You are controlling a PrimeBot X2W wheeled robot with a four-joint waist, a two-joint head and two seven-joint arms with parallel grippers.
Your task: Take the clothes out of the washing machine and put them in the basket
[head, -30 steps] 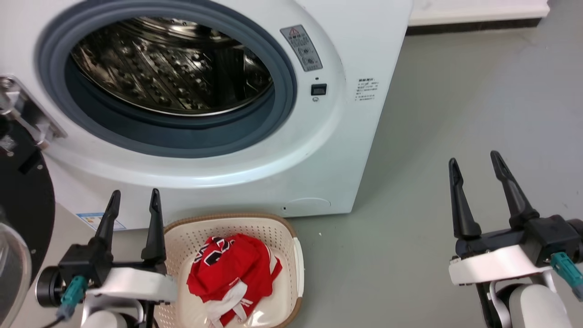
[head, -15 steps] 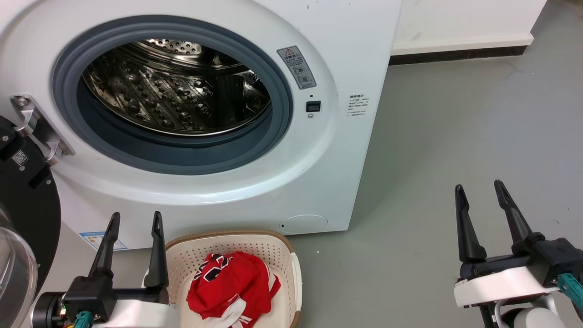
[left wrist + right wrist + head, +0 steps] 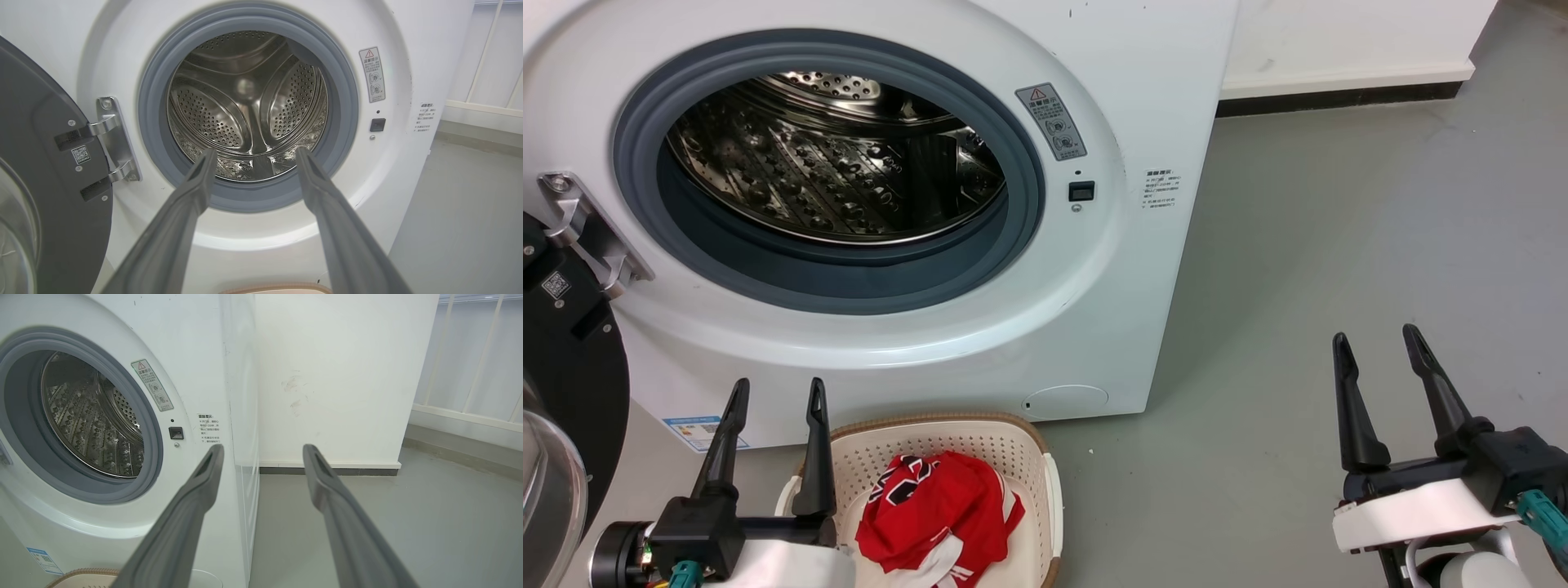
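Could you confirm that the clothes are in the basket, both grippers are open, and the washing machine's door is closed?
Not quite: the door of the washing machine stands open, swung left, as the left wrist view shows. The clothes are in the basket, and the left gripper and right gripper are open.

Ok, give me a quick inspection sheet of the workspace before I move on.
Surface: grey floor, smooth.
Job's things: washing machine with its door swung open to the left; steel drum looks empty; red clothes heaped inside the basket at the machine's foot.
Clutter: nothing seen.
Grippers: left gripper open beside the basket, empty; right gripper open over the floor, empty.
Cables: teal connector at each wrist.
Surroundings: white wall with dark skirting; pale railing beyond.
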